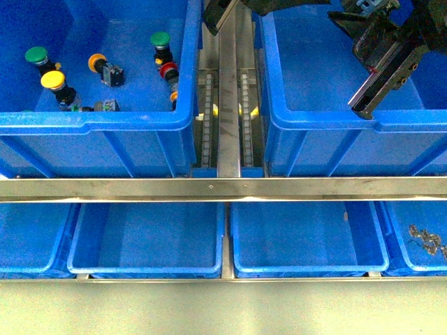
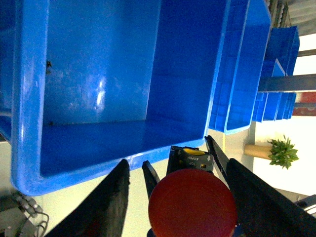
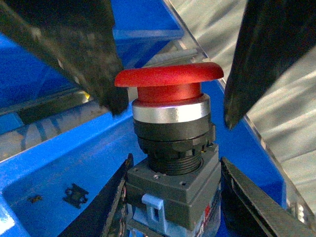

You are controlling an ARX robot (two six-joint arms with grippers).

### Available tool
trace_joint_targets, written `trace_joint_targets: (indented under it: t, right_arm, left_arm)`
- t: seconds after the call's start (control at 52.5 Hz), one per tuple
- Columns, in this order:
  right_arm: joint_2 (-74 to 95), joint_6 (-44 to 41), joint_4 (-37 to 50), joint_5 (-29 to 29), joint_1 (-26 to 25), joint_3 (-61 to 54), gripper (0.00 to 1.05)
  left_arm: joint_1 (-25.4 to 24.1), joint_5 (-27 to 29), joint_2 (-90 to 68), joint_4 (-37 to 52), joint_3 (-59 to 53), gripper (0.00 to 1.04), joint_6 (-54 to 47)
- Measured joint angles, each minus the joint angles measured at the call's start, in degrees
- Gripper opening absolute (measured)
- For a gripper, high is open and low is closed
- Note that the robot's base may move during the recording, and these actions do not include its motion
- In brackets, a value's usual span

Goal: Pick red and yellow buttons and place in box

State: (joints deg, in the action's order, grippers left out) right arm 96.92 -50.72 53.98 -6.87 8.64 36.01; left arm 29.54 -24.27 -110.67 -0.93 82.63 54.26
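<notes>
My left gripper (image 2: 180, 165) is open around a red button (image 2: 192, 207), cap toward the camera, beside the rim of a deep empty blue bin (image 2: 98, 74). I cannot tell if this bin is the box, because its front wall is hidden. My right gripper (image 3: 170, 190) is shut on the grey block body of the same red button (image 3: 168, 79). In the front view the right gripper (image 1: 374, 94) hangs over the back right bin (image 1: 314, 77). Yellow (image 1: 52, 80), orange (image 1: 98, 63) and red (image 1: 168, 70) buttons lie in the back left bin (image 1: 91, 122).
Two green buttons (image 1: 36, 54) (image 1: 160, 40) lie in the same bin. A steel rail (image 1: 223, 187) crosses in front of the bins, and a steel channel (image 1: 228, 91) runs between them. Shallow blue trays (image 1: 150, 241) sit below; the far right one holds metal bits (image 1: 426, 241).
</notes>
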Motion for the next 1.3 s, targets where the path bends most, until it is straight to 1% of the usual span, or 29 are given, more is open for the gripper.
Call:
trace_joint_targets:
  t: [0.076,0.133,0.172,0.191,0.267,0.381,0.419,0.534,0.591,0.667,0.743,0.8,0.839,0.858,0.877,0.896,0.915,0.934,0.953,0.991,1.01,1.029,1.048,1.086,1.105,1.124,1.182,1.277,1.296]
  right_arm:
    - [0.0,0.0,-0.1,0.0,-0.5,-0.3,0.41]
    - [0.0,0.0,-0.6,-0.1,-0.8,-0.7,0.41]
    - [0.0,0.0,-0.8,-0.3,-0.8,-0.9,0.41]
    - [0.0,0.0,-0.9,-0.3,-0.8,-1.0,0.41]
    - [0.0,-0.1,-1.2,-0.5,-1.0,-1.6,0.41]
    - [0.0,-0.1,-1.7,-0.5,-1.7,-2.2,0.41]
    - [0.0,0.0,-2.0,-0.4,-1.9,-2.3,0.41]
    - [-1.1,0.5,-3.0,-0.2,-2.6,-3.3,0.41]
    - [-2.3,1.1,-4.1,-0.1,-2.9,-3.9,0.41]
    - [-4.3,2.2,-5.6,0.3,-3.2,-4.6,0.41]
    - [-7.1,3.9,-7.5,0.6,-3.7,-5.3,0.41]
    - [-8.8,5.0,-8.7,1.1,-3.8,-5.6,0.41]
    - [-10.5,6.1,-10.1,1.4,-3.9,-5.9,0.41]
    - [-11.0,6.4,-10.6,1.6,-3.9,-5.9,0.41]
    - [-11.8,6.8,-11.4,2.0,-3.9,-6.0,0.41]
    - [-12.2,7.3,-11.8,2.3,-3.9,-6.1,0.41]
    - [-13.1,7.9,-12.7,3.0,-3.9,-6.3,0.41]
    - [-13.9,8.7,-13.5,3.3,-3.9,-6.5,0.41]
    - [-14.4,9.1,-14.0,3.5,-3.9,-6.6,0.41]
    - [-16.4,10.4,-16.0,4.0,-3.8,-7.3,0.41]
    - [-16.9,10.8,-16.4,4.0,-3.8,-7.5,0.41]
    - [-17.8,11.6,-17.3,4.6,-3.8,-7.8,0.41]
    - [-18.3,11.9,-17.7,4.7,-3.8,-8.0,0.41]
    - [-19.9,13.6,-18.9,5.9,-3.7,-8.6,0.41]
    - [-20.3,13.8,-19.3,6.1,-3.6,-8.8,0.41]
    - [-21.5,14.8,-20.3,6.4,-3.3,-9.4,0.41]
    - [-24.1,16.7,-22.1,7.2,-2.5,-10.3,0.41]
    - [-27.7,19.2,-24.6,9.5,-1.9,-11.1,0.41]
    - [-28.4,19.8,-25.2,10.2,-1.9,-11.3,0.41]
  left_arm:
    - [-1.5,0.5,2.2,1.0,-2.2,0.77,-1.2]
    - [-3.3,1.1,3.8,0.9,-4.1,0.91,-1.5]
    - [-4.3,1.6,4.4,0.5,-5.1,0.97,-1.9]
    - [-4.6,1.7,4.6,0.3,-5.4,0.98,-2.1]
    - [-7.5,2.5,5.7,-1.9,-8.5,0.97,-3.7]
    - [-11.2,9.3,10.2,-3.7,-15.2,0.97,-9.5]
    - [-11.9,10.8,12.1,-3.7,-17.1,0.97,-11.9]
    - [-14.8,16.6,20.6,-1.6,-25.4,0.97,-20.7]
    - [-16.6,16.8,24.5,-2.1,-28.8,0.97,-23.7]
    - [-20.3,16.8,30.4,-4.9,-34.0,0.97,-27.3]
    - [-25.9,16.3,35.8,-7.1,-39.9,0.97,-30.9]
    - [-29.5,16.4,38.3,-6.8,-43.1,0.97,-33.3]
    - [-33.3,16.8,40.1,-6.1,-45.7,0.97,-35.8]
    - [-34.2,16.8,40.4,-6.1,-46.3,0.97,-36.2]
    - [-36.1,16.2,40.7,-4.5,-47.7,0.96,-37.3]
    - [-38.0,14.8,40.7,0.8,-50.1,0.93,-39.6]
    - [-38.5,14.4,40.7,2.4,-50.8,0.92,-39.6]
    - [-40.7,12.5,40.8,10.6,-54.2,0.88,-42.5]
    - [-41.4,11.9,40.8,13.9,-55.5,0.86,-43.0]
    - [-43.5,10.8,41.0,26.7,-61.3,0.79,-46.6]
    - [-43.6,10.8,41.1,28.2,-62.0,0.78,-46.9]
    - [-44.0,10.7,41.7,35.1,-65.3,0.73,-48.0]
    - [-44.0,10.8,42.1,37.6,-66.5,0.72,-48.7]
    - [-43.8,10.8,44.1,45.5,-70.1,0.65,-50.2]
    - [-43.6,10.8,44.7,47.0,-70.8,0.63,-50.5]
    - [-43.1,11.1,46.4,50.5,-72.1,0.57,-51.1]
    - [-42.2,12.4,49.5,52.3,-73.3,0.47,-52.3]
    - [-41.0,14.0,52.9,51.3,-74.8,0.33,-52.9]
    - [-40.5,14.2,53.8,50.7,-75.3,0.29,-53.0]
